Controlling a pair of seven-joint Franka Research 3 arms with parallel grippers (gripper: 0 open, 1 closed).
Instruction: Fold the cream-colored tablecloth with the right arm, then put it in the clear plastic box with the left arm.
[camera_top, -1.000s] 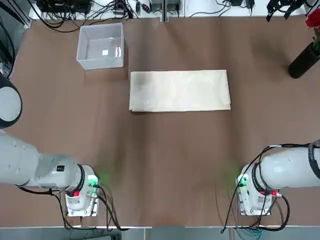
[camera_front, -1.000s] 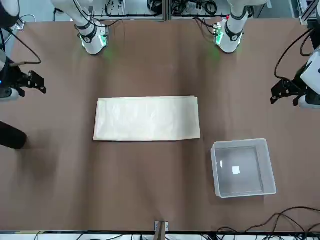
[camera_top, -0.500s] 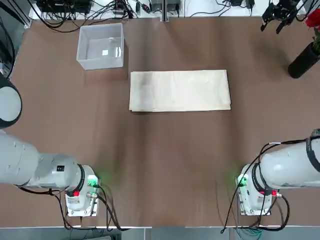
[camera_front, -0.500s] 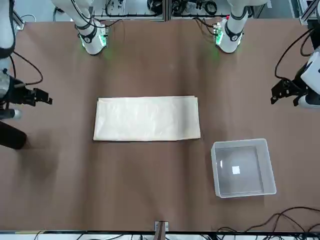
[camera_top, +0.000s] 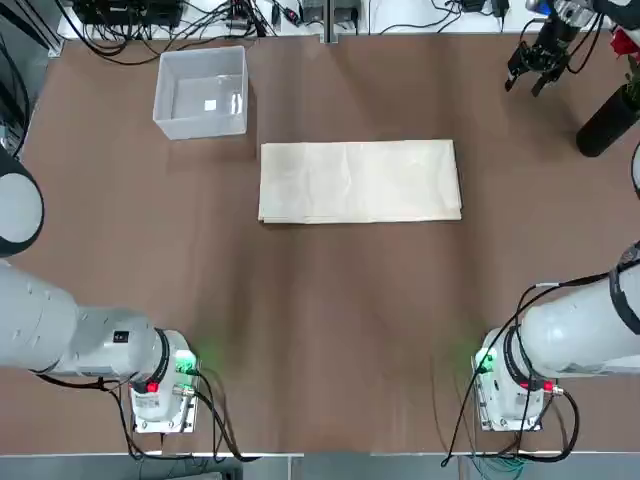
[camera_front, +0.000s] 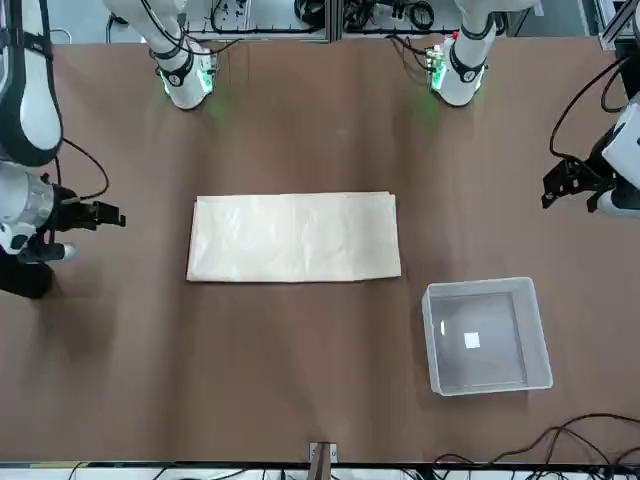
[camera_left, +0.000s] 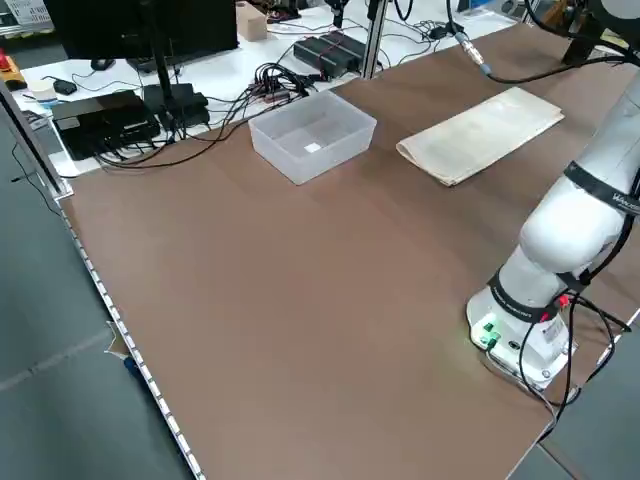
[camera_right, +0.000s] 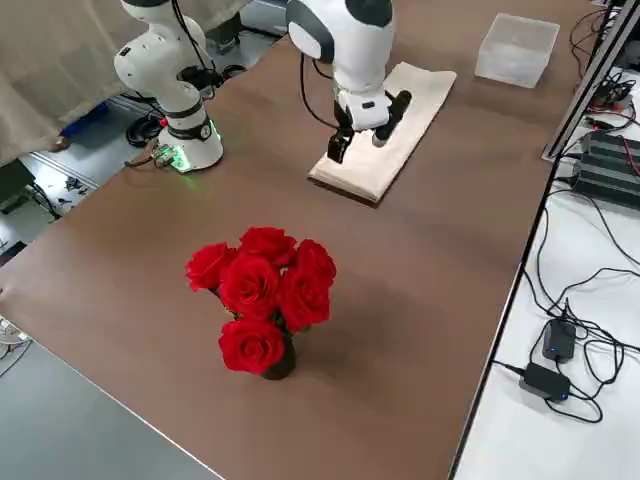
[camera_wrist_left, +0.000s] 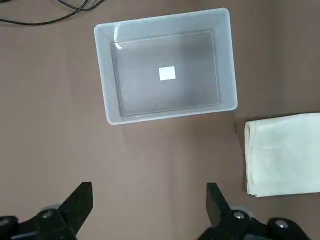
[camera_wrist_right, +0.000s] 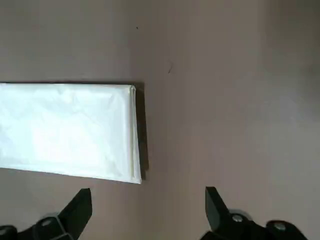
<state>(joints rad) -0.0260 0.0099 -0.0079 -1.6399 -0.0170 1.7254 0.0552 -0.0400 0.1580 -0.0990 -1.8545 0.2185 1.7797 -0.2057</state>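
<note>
I am hanging my right tool (camera_top: 531, 74), spread and empty, beside the thin cream cloth (camera_top: 360, 180) lying flat on the brown counter (camera_top: 330, 320), ready to fold it. My left tool (camera_wrist_left: 150, 212) is waiting, spread too, high up beside the clear plastic box (camera_top: 201, 92).

Table (camera_top: 330, 300): brown surface filling the work area
Vase of red roses (camera_right: 262, 300): standing near one table corner
Cables (camera_right: 560, 300): trailing over a white bench beside the table
Floor (camera_left: 60, 400): grey

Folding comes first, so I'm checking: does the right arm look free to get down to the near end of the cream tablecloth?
Probably yes. The right tool hangs open beside the cream-colored tablecloth, with only bare table between; the vase of roses stands off to the side.
</note>
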